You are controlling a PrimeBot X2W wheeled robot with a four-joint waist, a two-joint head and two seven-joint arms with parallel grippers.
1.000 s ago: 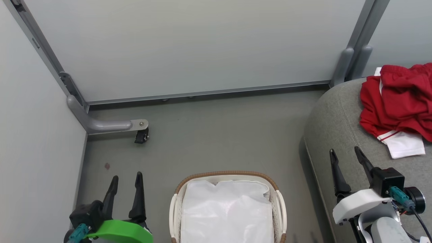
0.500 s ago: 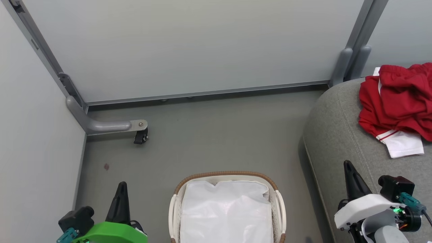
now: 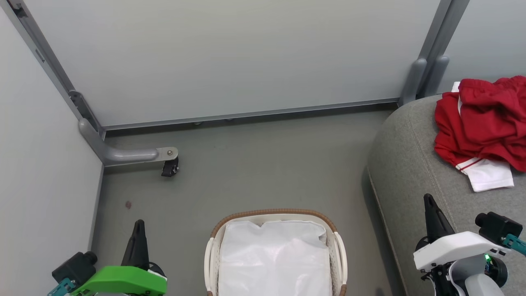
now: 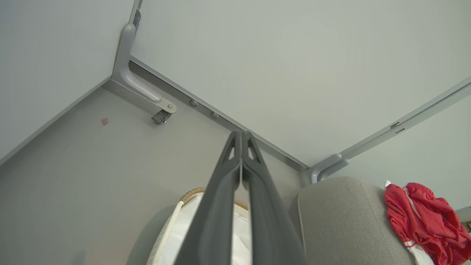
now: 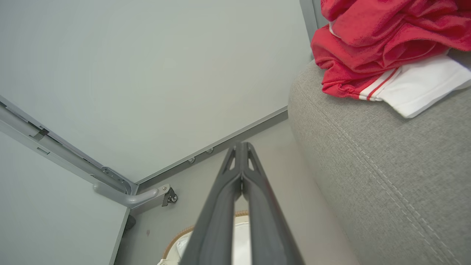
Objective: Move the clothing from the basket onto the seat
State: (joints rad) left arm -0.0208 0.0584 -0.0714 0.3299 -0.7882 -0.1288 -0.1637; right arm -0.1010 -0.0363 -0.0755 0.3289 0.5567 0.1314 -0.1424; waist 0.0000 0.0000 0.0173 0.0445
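Note:
The red clothing (image 3: 485,119) with a white sleeve lies heaped on the grey seat (image 3: 411,164) at the right; it appears too in the left wrist view (image 4: 423,221) and the right wrist view (image 5: 386,40). At the bottom centre stands the cream basket (image 3: 275,215) with a brown rim, holding a glossy white liner sheet (image 3: 275,259). Left of the basket, my left gripper (image 3: 139,226) is shut with nothing in it. My right gripper (image 3: 429,201) is shut and empty over the seat's front edge, below the clothing. Each wrist view has the fingers pressed together (image 4: 241,136) (image 5: 241,147).
Pale partition walls close off the back and left. A grey bracket foot with a small black caster (image 3: 169,166) rests on the floor at the left. Smooth grey floor (image 3: 267,164) lies between the basket and the back wall.
Both grippers have shut from open, and both have drawn back toward the bottom edge. The camera has shifted slightly. The clothing and basket lie as before.

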